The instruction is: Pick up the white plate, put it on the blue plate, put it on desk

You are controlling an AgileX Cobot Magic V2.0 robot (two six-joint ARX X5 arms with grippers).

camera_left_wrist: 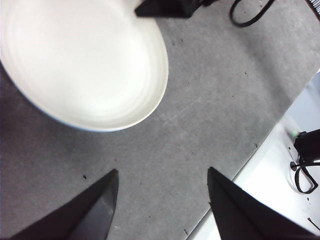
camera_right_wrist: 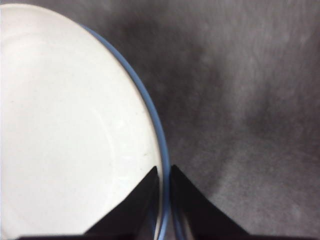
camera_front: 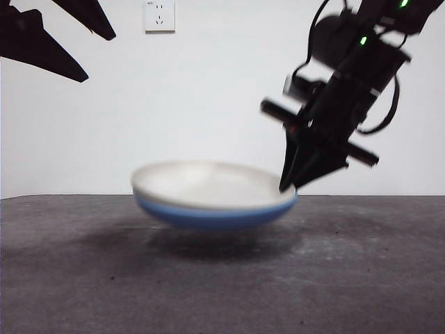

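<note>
The white plate (camera_front: 208,182) lies nested inside the blue plate (camera_front: 208,217). The stack hangs just above the desk (camera_front: 348,278), blurred, with a shadow under it. My right gripper (camera_front: 288,186) comes down from the upper right and is shut on the stack's right rim. In the right wrist view the right gripper (camera_right_wrist: 163,172) has one jaw over the white plate (camera_right_wrist: 65,125) and the other outside the blue plate's rim (camera_right_wrist: 150,107). My left gripper (camera_left_wrist: 162,170) is open and holds nothing, high above the desk beside the white plate (camera_left_wrist: 80,60). It shows as black tips (camera_front: 101,57) at top left.
A white wall with a socket (camera_front: 159,15) stands behind the desk. The desk's edge and a pale floor with cables (camera_left_wrist: 305,170) show in the left wrist view.
</note>
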